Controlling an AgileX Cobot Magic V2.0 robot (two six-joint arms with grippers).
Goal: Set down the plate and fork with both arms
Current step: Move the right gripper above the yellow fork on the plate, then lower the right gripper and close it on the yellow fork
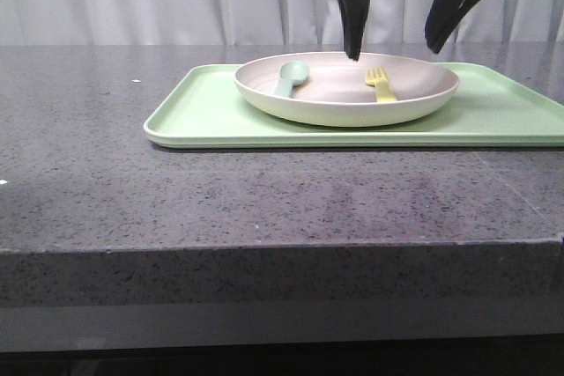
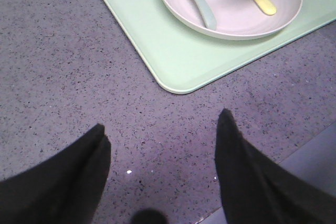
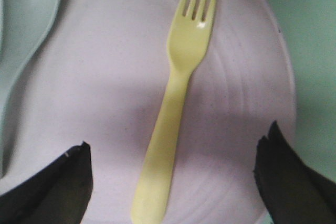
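Your right gripper (image 1: 401, 41) hangs over the plate (image 1: 346, 87), fingers spread wide and holding nothing; the fork (image 1: 380, 84) lies flat inside the plate on its right side, tines pointing far, directly under that claw; a pale spoon (image 1: 290, 77) rests in the plate's left side; the plate sits on the green tray (image 1: 203, 112); your left gripper (image 2: 163, 135) hovers over the bare grey counter (image 1: 106, 191) near the tray's corner, partly open and empty.
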